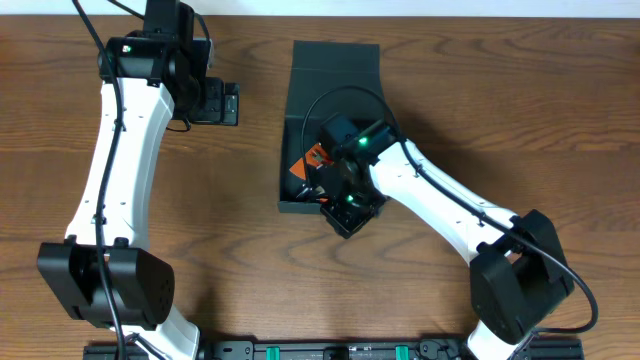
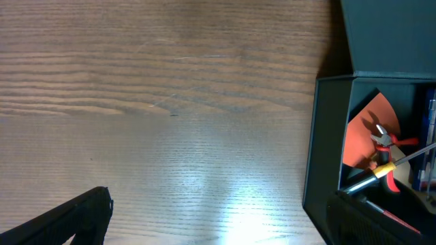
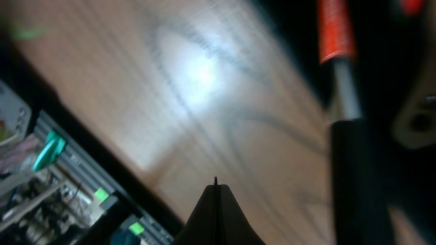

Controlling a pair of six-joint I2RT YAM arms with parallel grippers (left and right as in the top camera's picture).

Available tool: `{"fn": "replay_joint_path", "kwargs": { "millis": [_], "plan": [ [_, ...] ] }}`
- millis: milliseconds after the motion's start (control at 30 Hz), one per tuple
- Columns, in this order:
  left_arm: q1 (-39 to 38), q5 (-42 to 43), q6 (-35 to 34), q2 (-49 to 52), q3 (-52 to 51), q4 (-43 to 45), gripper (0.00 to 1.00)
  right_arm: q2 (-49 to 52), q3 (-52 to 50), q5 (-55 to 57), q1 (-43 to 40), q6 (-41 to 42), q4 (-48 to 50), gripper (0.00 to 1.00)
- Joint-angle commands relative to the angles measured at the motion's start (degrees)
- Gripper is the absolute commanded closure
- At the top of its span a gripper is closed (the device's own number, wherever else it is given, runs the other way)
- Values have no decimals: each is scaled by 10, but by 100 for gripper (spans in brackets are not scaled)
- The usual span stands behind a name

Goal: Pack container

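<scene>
Closest to us, the right gripper (image 3: 216, 204) shows its fingers pressed together with nothing visible between them, hanging about the near wall of the container (image 2: 327, 150). That box sits mid-table toward the far edge, lid flap thrown back, with red-handled pliers (image 2: 388, 139) and a screwdriver (image 2: 368, 178) inside. Our left gripper (image 1: 228, 103) hangs spread and empty toward the far edge, well left of the box. We fear a low sweep catching the wall and shoving the unbraced box, or hooking a tool out.

Overhead straight down; left wrist shares container (image 1: 335, 65) (image 2: 327, 150) (right wrist close, blurred).
</scene>
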Motion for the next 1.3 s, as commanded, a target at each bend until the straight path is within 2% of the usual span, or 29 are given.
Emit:
{"fn": "replay_joint_path", "kwargs": {
  "millis": [0,333,633,833,1033,1267],
  "plan": [
    [2,-7,-1,-2,7,-2,2,7,1,21,-24,22,14,99],
    [2,-7,-1,-2,7,-2,1,9,1,42,-99,54,60,99],
    [2,-7,-1,-2,7,-7,1,16,1,134,-105,80,76,99],
    [2,-7,-1,-2,7,-9,1,14,23,139,-108,108,82,99],
    [2,-7,-1,-2,7,-8,1,14,113,95,-108,109,-1,99],
    [2,-7,-1,-2,7,-14,1,7,202,11,-107,107,-184,99]
  ]
}}
